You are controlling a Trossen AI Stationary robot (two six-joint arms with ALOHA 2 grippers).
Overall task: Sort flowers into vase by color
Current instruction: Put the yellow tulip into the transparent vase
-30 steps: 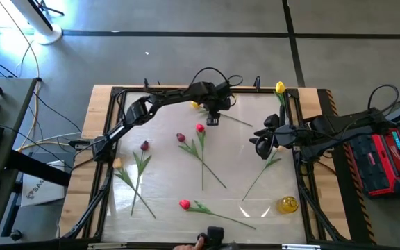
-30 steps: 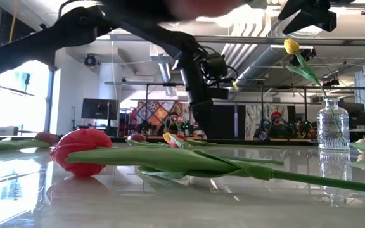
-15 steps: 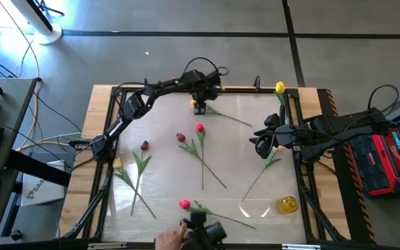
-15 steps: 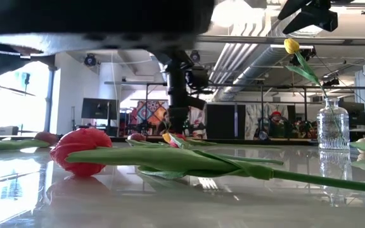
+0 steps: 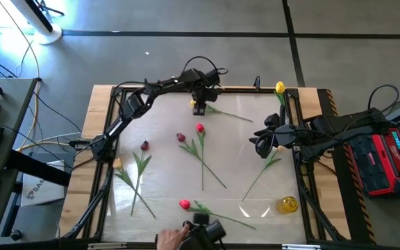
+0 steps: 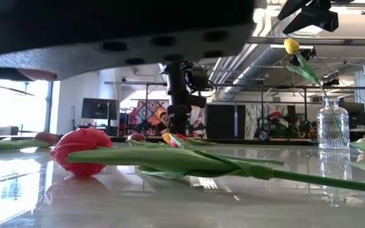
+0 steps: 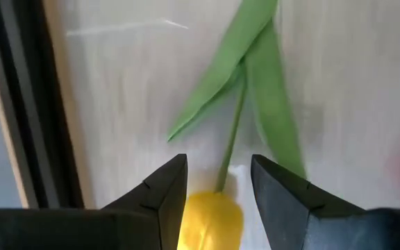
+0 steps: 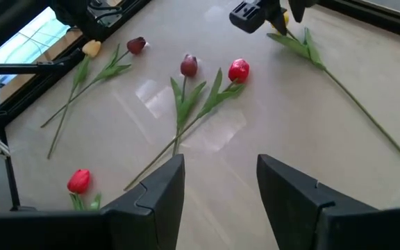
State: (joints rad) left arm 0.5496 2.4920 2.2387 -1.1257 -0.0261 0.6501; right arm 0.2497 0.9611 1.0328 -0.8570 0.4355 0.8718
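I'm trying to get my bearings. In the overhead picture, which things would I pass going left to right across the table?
Peach tulip head → dark maroon tulip head → mid-table red tulip head → right gripper → yellow tulip standing at the edge. Overlapping ones left out.

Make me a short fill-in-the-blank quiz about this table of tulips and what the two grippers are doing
1. The left gripper straddles a tulip whose head is ____.
2. The tulip standing in the glass vase is ____.
3. The right gripper holds ____.
4. The tulip nearest the low camera is ____.

Answers: yellow; yellow; nothing; red
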